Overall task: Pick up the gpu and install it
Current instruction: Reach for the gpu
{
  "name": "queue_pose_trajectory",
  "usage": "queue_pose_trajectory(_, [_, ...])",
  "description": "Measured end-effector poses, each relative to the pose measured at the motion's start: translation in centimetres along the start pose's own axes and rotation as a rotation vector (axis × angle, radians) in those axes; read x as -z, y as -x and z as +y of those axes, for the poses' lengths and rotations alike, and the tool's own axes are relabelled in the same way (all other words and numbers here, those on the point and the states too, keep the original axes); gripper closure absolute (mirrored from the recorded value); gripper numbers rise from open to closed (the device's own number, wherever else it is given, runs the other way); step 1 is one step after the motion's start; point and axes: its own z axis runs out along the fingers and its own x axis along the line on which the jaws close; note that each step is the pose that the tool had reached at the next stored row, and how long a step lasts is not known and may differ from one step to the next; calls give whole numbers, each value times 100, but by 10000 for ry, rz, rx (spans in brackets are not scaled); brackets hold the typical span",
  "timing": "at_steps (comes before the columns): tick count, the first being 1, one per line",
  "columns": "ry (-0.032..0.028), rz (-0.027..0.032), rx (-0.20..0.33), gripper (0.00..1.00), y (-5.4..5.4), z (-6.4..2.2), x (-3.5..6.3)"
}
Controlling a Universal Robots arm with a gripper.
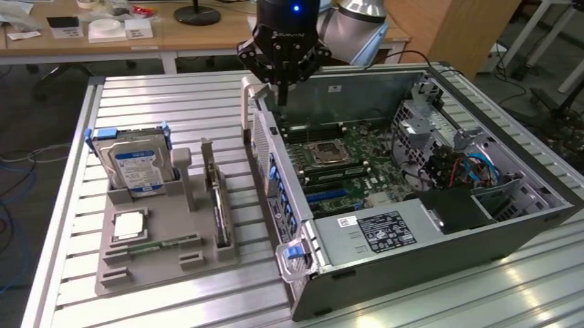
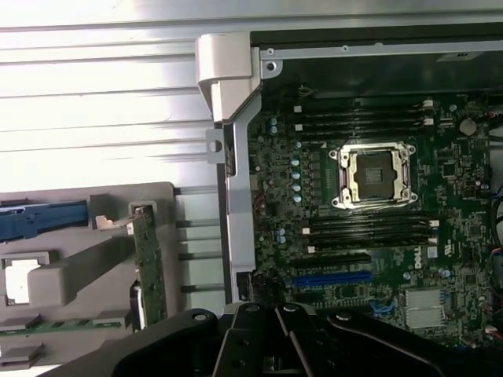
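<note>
I've got the end effector (image 1: 283,94) fully closed with nothing in it, hanging over the open computer case (image 1: 392,287) at the corner with the pale handle (image 1: 246,102). The gpu (image 1: 217,205) stands on edge in the grey holder tray (image 1: 137,273) on the tabletop (image 1: 174,102), just beside the case. The hard drive (image 1: 135,164) sits farther from the case.

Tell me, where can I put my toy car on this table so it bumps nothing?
Best spot: the bare slats of the table beyond the hard drive, beside the computer case. Another strip lies along the near edge, before the gray holder. The gap between the gpu and the case is tight, and inside the case is packed.
</note>
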Motion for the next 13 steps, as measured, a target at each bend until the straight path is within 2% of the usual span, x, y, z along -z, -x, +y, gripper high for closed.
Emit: queue_pose_trajectory(13, [0, 0, 0, 89, -171, -13, -6])
